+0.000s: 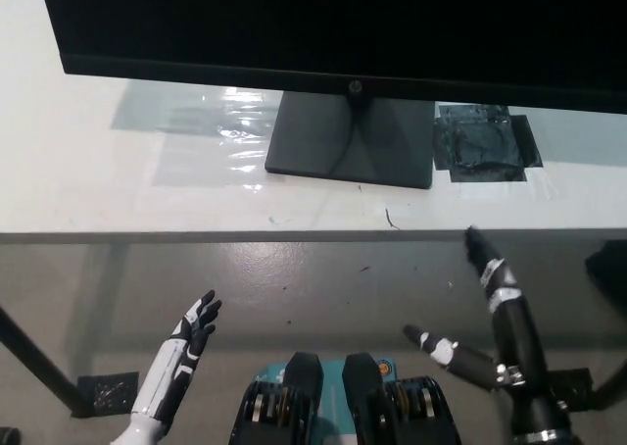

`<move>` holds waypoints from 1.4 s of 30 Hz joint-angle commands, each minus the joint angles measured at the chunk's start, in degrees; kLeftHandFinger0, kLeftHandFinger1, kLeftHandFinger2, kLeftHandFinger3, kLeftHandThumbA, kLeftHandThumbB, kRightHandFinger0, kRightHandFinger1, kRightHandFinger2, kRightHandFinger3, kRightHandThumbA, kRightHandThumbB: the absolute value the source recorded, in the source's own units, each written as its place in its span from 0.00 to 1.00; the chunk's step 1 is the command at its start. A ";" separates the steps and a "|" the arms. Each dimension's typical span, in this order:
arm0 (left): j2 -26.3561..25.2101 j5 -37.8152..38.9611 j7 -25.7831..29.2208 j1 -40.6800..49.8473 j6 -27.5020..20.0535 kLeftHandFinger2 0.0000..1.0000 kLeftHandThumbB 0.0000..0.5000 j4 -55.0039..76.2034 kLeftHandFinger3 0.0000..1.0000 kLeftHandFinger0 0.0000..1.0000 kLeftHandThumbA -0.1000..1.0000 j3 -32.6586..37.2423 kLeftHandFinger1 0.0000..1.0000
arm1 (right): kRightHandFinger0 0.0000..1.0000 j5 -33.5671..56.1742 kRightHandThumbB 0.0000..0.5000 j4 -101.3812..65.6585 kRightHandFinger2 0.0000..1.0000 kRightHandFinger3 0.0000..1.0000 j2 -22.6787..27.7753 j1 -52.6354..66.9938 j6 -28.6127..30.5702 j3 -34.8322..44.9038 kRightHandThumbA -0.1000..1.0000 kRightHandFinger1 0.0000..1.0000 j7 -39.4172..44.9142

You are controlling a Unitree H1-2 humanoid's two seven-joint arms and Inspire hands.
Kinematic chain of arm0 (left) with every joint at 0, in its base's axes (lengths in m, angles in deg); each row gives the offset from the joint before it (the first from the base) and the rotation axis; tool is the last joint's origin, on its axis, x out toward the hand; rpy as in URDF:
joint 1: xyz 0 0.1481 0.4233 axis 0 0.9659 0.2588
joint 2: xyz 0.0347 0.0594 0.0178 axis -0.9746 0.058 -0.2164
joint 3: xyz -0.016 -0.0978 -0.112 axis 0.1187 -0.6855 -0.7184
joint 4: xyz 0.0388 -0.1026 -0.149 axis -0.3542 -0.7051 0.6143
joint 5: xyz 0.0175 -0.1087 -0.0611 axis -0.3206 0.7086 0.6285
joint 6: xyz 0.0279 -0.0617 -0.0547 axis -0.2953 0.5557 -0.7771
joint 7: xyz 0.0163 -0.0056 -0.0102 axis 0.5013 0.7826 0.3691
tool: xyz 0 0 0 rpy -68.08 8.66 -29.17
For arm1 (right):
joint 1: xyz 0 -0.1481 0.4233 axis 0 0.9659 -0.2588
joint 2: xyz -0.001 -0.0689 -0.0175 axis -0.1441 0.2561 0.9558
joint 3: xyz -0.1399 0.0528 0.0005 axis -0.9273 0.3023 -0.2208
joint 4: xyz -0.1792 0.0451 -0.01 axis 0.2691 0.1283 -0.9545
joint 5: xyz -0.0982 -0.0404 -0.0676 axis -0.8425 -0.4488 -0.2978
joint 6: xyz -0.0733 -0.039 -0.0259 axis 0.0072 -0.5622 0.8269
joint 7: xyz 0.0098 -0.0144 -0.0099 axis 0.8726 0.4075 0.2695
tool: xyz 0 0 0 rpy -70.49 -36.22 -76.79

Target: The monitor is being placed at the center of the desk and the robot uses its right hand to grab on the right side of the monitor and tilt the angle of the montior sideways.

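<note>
I read the job as barely begun. The surface (78, 171) is the biggest thing I have in view: a flat white top with a straight front edge, smooth and slightly glossy, and the grey floor (323, 278) showing below it. On it stands the monitor (323, 24), a wide black panel with a thin bezel and a small logo at its lower middle; its screen is dark and matte. It sits roughly mid-surface and faces me squarely, so I judge the sideways tilt not yet done. Its base (351, 139) is a flat dark-grey rectangular plate, hard and smooth by the look of it.

Clear tape or film (211, 136) lies left of the base, wrinkled and catching glare. A patch of black tape (485, 143) lies just right of the base, crumpled and shiny.

My right hand (485, 298) hangs below the front edge of the surface, well apart from the monitor's right side, open and holding nothing; its black segmented shell carries pale bands. The reach, the grasp on the right edge and the turn all remain. My left hand (196, 327) rests low at the left, white forearm with dark fingers splayed open, empty.
</note>
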 commanded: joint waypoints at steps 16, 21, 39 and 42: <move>-1.40 -0.70 0.91 1.60 -3.09 1.00 0.66 1.48 1.00 1.00 1.00 2.03 1.00 | 1.00 42.78 0.73 -2.80 1.00 1.00 -0.85 -14.44 -13.76 10.09 1.00 1.00 10.99; -1.55 -0.92 0.95 1.32 -3.09 1.00 0.67 1.47 1.00 1.00 1.00 2.08 1.00 | 1.00 46.52 0.73 -2.30 1.00 1.00 -1.98 -15.80 -16.28 12.04 1.00 1.00 10.97; -1.83 -1.80 1.28 0.88 -3.09 1.00 0.71 1.44 1.00 1.00 1.00 2.31 1.00 | 1.00 67.76 0.71 13.28 1.00 1.00 -7.17 -26.58 -29.54 26.31 1.00 1.00 15.19; -1.77 -1.77 1.18 0.78 -3.09 1.00 0.72 1.20 1.00 1.00 1.00 2.30 1.00 | 1.00 67.50 0.71 16.75 1.00 1.00 -7.64 -27.25 -30.71 27.68 1.00 1.00 15.99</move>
